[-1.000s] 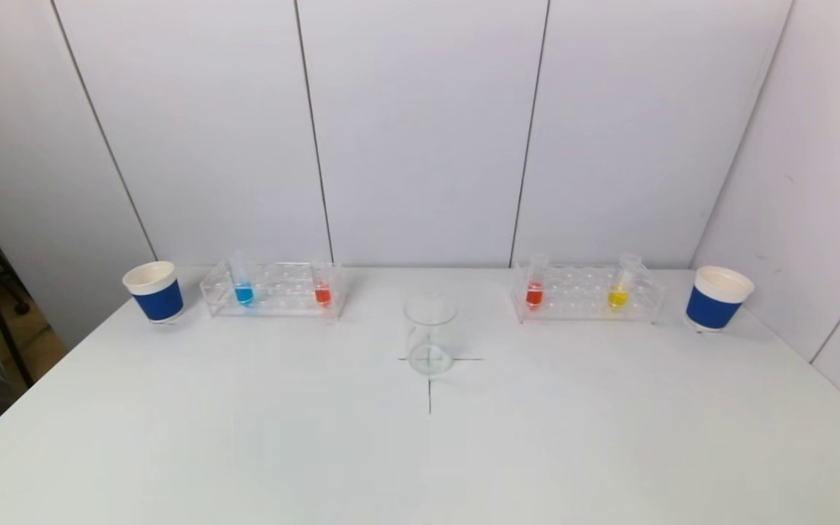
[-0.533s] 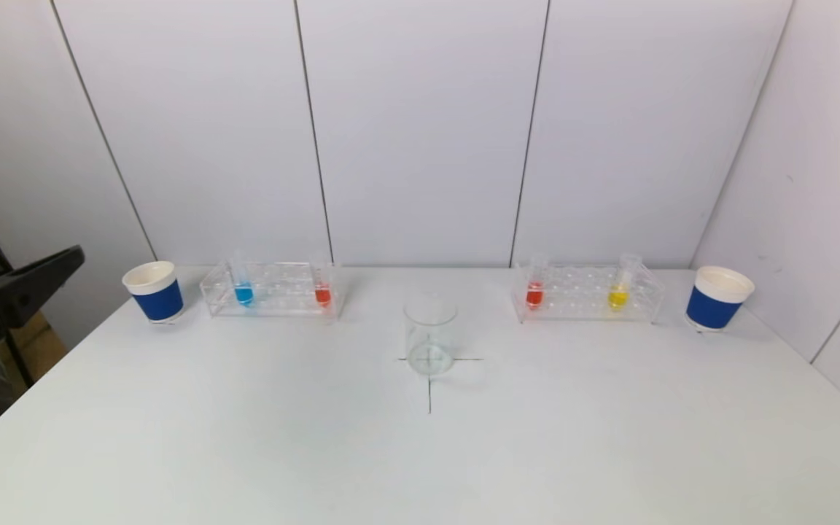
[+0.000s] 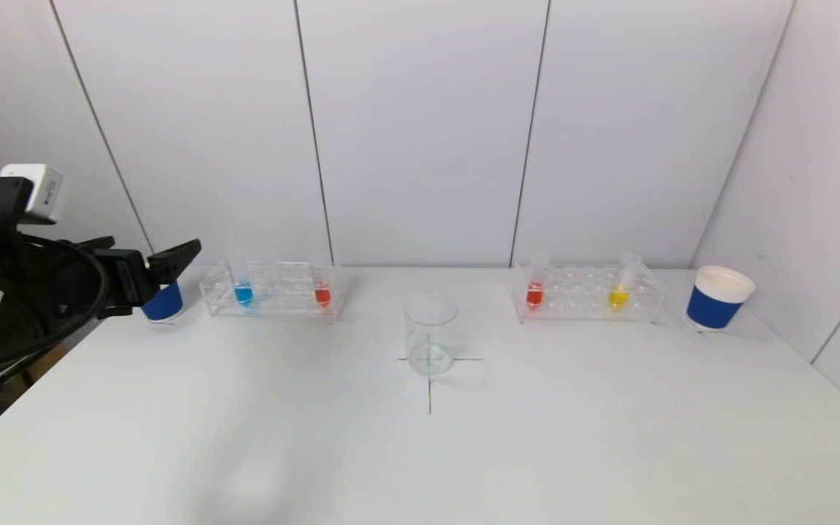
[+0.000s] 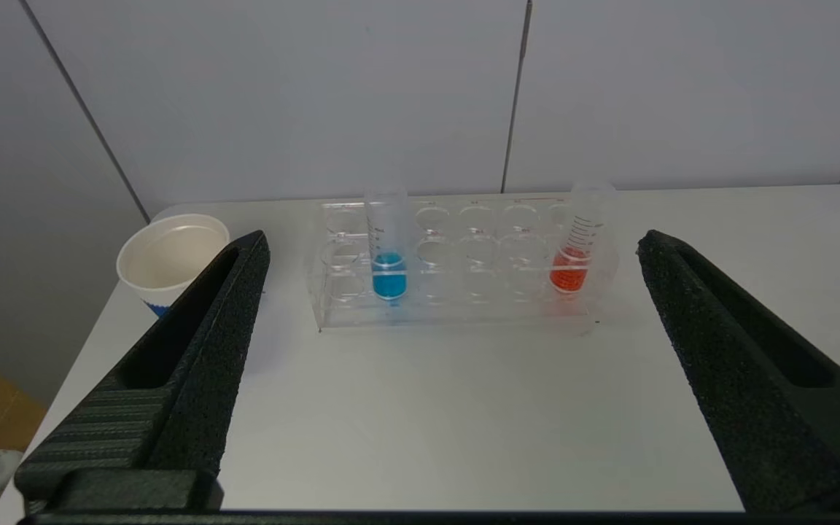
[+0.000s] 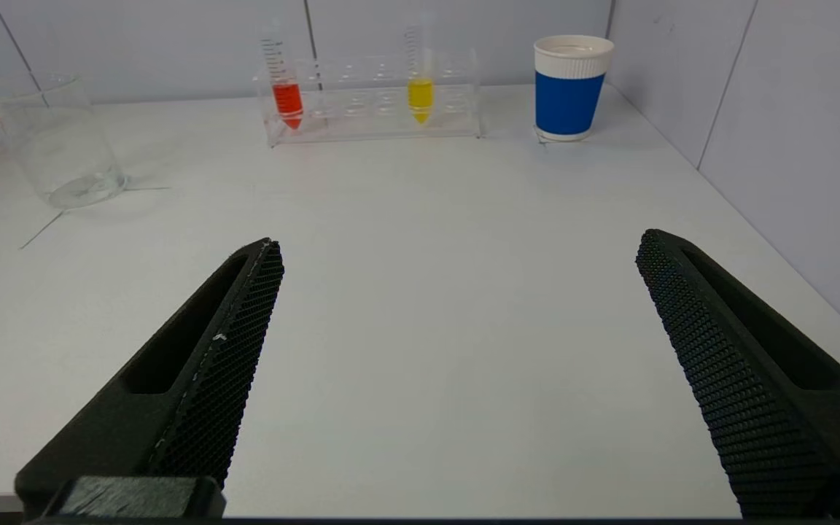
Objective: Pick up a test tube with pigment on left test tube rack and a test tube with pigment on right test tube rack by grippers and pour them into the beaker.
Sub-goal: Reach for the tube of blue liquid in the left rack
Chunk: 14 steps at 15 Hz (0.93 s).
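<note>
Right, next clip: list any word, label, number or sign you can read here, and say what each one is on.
No text reads clearly.
Graduation marks on the blue-pigment test tube: too small to read.
Dark graduation marks on the red-pigment test tube in the left test tube rack: numbers illegible.
Scale marks on the red and yellow tubes in the right test tube rack: illegible.
Blue-banded paper cups, beaker: no print visible.
</note>
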{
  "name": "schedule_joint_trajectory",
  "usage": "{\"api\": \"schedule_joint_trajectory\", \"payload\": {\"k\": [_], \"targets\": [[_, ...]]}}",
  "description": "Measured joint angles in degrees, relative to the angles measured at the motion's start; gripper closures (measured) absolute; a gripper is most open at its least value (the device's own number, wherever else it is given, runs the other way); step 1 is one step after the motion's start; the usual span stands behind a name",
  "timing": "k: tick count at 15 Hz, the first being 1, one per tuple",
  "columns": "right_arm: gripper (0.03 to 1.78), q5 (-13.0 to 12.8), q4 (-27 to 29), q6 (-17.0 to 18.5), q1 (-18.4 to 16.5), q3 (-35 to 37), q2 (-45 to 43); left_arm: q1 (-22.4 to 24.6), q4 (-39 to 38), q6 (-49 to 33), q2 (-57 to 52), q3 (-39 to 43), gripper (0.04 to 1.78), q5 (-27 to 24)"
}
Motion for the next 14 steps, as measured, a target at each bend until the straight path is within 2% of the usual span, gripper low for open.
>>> {"api": "schedule_joint_trajectory", "payload": {"k": [8,14], "targets": [[0.05,0.0,0.0,0.0,0.0,0.0,0.0,2.5,-22.8,0.2,23.8,-2.1,0.06,-4.3],[0.05,0.0,0.0,0.0,0.0,0.0,0.0,4.2,-24.6,0.2,34.6,-9.8,0.06,-5.5]]}}
